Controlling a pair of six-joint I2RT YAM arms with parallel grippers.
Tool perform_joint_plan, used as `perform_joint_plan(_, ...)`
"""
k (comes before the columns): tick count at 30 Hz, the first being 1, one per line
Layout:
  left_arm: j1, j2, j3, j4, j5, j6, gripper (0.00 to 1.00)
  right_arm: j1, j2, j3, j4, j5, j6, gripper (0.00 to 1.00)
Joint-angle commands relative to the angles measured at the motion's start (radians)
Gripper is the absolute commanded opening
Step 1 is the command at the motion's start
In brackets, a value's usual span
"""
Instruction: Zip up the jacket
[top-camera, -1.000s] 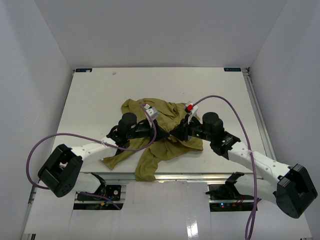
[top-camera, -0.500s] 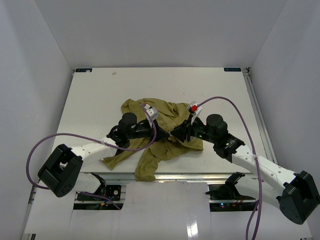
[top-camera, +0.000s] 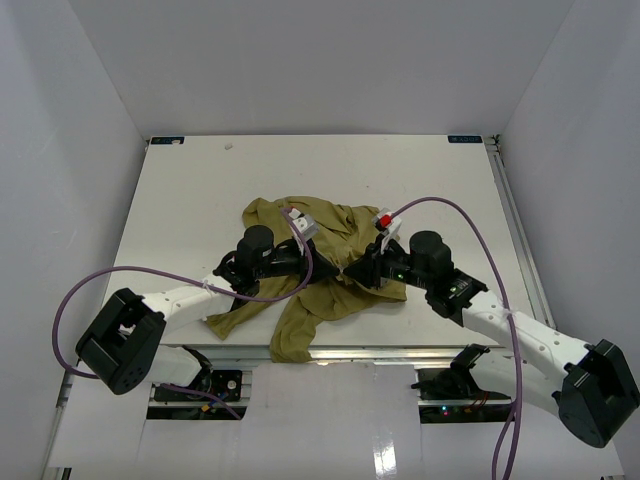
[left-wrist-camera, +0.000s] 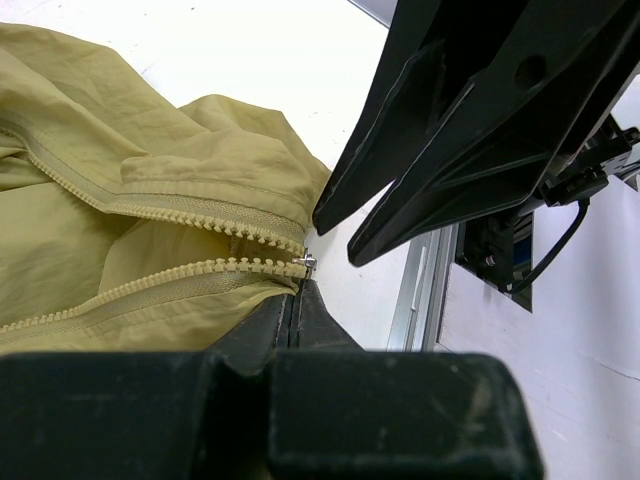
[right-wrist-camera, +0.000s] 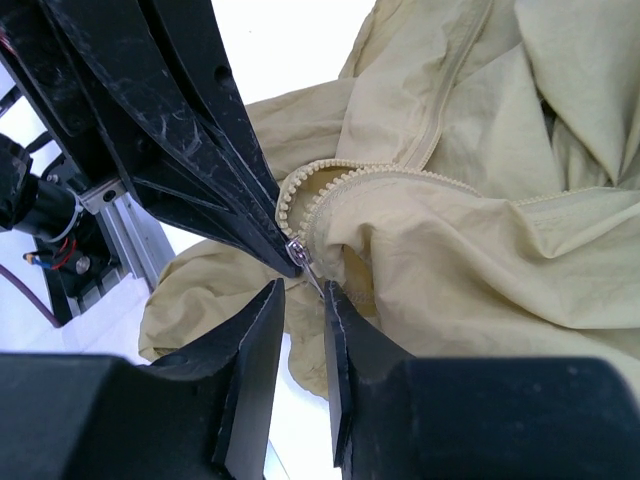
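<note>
White table (top-camera: 180, 200) in a grey-walled booth, with an olive jacket (top-camera: 335, 222) bunched at its near middle.
We see the left gripper (left-wrist-camera: 295, 302) pinched together on the jacket at the zipper's foot. The right gripper (right-wrist-camera: 303, 300) faces it almost tip to tip, its fingers slightly apart, with the zipper slider (right-wrist-camera: 294, 249) just beyond their tips.

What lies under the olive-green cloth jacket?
Only the white table shows around the olive-green cloth jacket, which lies crumpled on it. Whatever is beneath the cloth is covered and cannot be seen.
</note>
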Motion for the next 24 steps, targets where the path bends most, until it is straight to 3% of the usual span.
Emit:
perform_joint_plan(1, -0.003, -0.016, 0.003, 0.009, 0.017, 0.000, 0.00, 0.003, 0.037, 0.005, 0.071, -0.052, -0.014, 0.29)
perform_joint_plan(24, -0.003, -0.017, 0.004, 0.015, 0.028, -0.008, 0.00, 0.008, 0.083, -0.027, 0.146, -0.079, -0.046, 0.32)
